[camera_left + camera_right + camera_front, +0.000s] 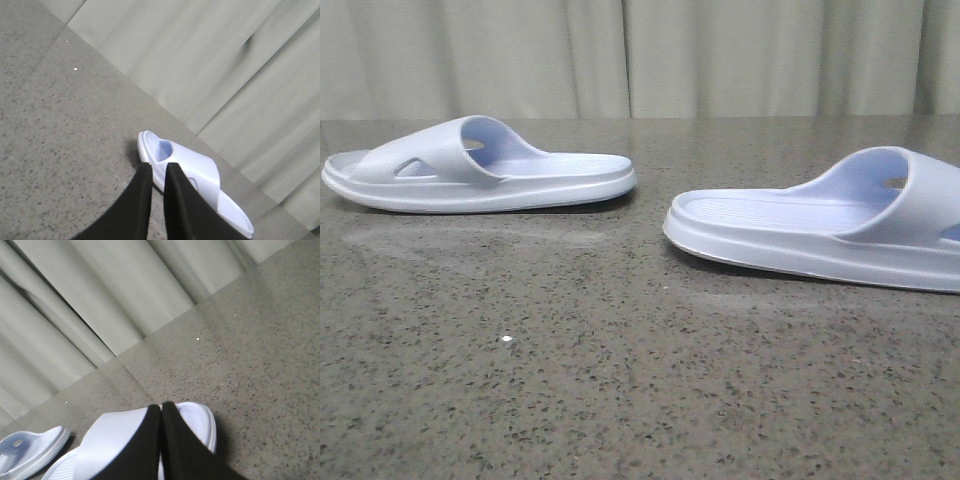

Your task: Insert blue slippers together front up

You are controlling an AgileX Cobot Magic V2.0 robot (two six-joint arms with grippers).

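Two pale lavender-blue slippers lie flat on the grey speckled table, soles down. The left slipper [470,165] points its toe left; the right slipper [840,220] points its toe right and runs off the frame edge. Neither gripper shows in the front view. In the left wrist view my left gripper [157,167] is empty, its black fingers [177,200] almost together, hovering just short of the left slipper [200,167]. In the right wrist view my right gripper [161,407] is shut and empty, above the strap of the right slipper [110,440]. The other slipper [30,450] lies beyond.
The table [620,380] is dark grey speckled stone. A pale pleated curtain [640,55] hangs behind its far edge. A small white speck [507,341] lies on the table in front of the left slipper.
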